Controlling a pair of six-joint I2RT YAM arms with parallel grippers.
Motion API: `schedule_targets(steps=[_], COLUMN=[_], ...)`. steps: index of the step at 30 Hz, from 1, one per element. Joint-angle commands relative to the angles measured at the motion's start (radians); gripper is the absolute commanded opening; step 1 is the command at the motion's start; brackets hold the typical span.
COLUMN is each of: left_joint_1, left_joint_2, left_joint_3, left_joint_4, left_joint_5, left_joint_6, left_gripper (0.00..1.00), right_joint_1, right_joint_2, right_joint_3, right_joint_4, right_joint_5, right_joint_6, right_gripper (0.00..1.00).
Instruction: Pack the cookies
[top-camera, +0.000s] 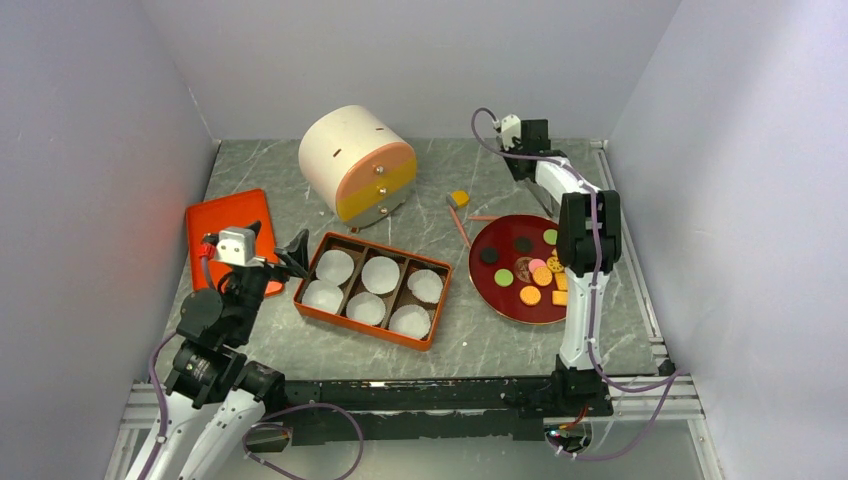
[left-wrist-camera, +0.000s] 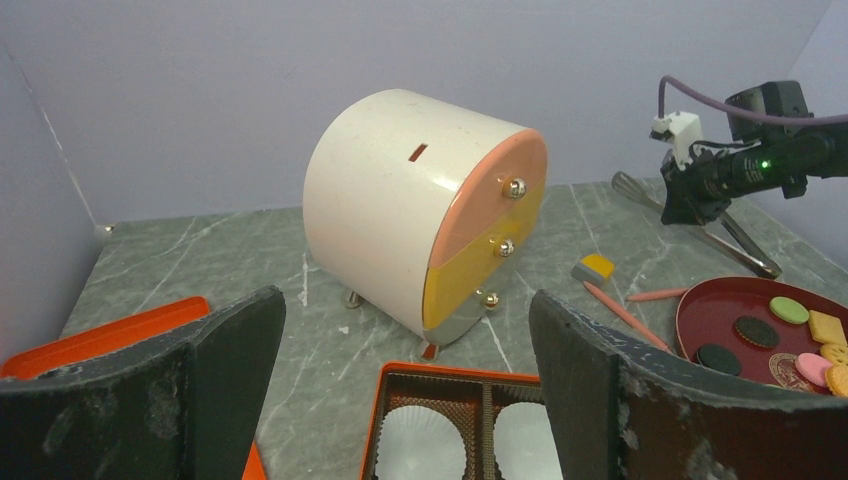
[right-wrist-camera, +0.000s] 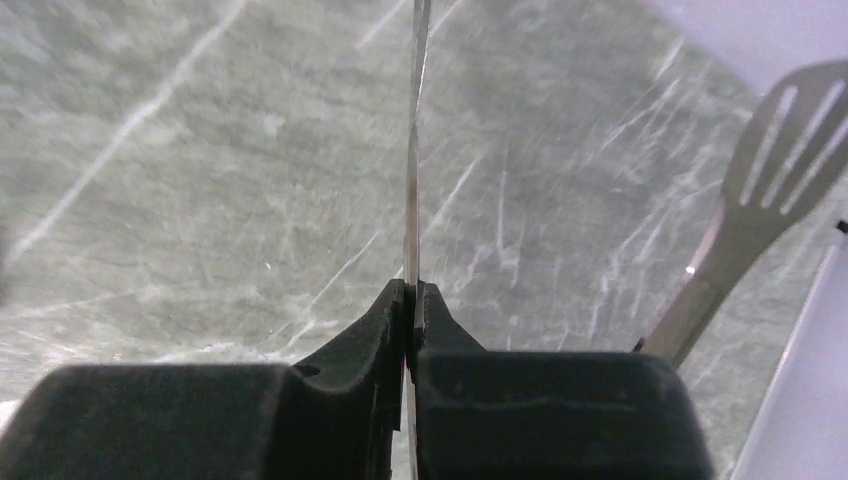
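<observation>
The cookies (top-camera: 532, 270), small round and square pieces in black, green, orange, pink and yellow, lie on a dark red plate (top-camera: 487, 285) at the right; they also show in the left wrist view (left-wrist-camera: 790, 310). An orange box (top-camera: 310, 268) holds several empty white paper cups. My left gripper (top-camera: 285, 255) is open and empty beside the box's left end, its jaws wide apart in the left wrist view (left-wrist-camera: 405, 400). My right gripper (top-camera: 525, 160) is behind the plate, shut on one thin arm of metal tongs (right-wrist-camera: 413, 150). The tongs' other slotted end (right-wrist-camera: 780, 130) shows beside it.
A white round drawer cabinet (top-camera: 355, 160) with pink and yellow fronts stands at the back. An orange lid (top-camera: 225, 235) lies at the far left. A small yellow-grey block (top-camera: 459, 198) and pink sticks (top-camera: 460, 228) lie between cabinet and plate. Walls enclose three sides.
</observation>
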Motion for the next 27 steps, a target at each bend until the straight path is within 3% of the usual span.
schedule_targets(steps=[1,11,19,27], left_joint_1=[0.005,0.006,0.006,0.006], left_joint_2=[0.028,0.137,0.184,0.223], left_joint_3=[0.041,0.12,0.148,0.149], left_joint_4=[-0.018,-0.118,-0.157,-0.15], left_joint_5=[-0.003,0.024,0.122,0.199], left_joint_6=[-0.01,-0.06,-0.121,-0.324], left_gripper=[0.97,0.97,0.97,0.97], right_joint_1=[0.032,0.186,0.282,0.404], right_joint_2=[-0.156,-0.401,-0.631,-0.802], right_joint_3=[0.059,-0.191,-0.472,-0.603], right_joint_4=[0.007,0.061,0.116,0.133], right_joint_5=[0.016,0.078,-0.018,-0.023], right_joint_6=[0.079,0.302,0.518,0.608], right_gripper=[0.0,0.0,0.0,0.0])
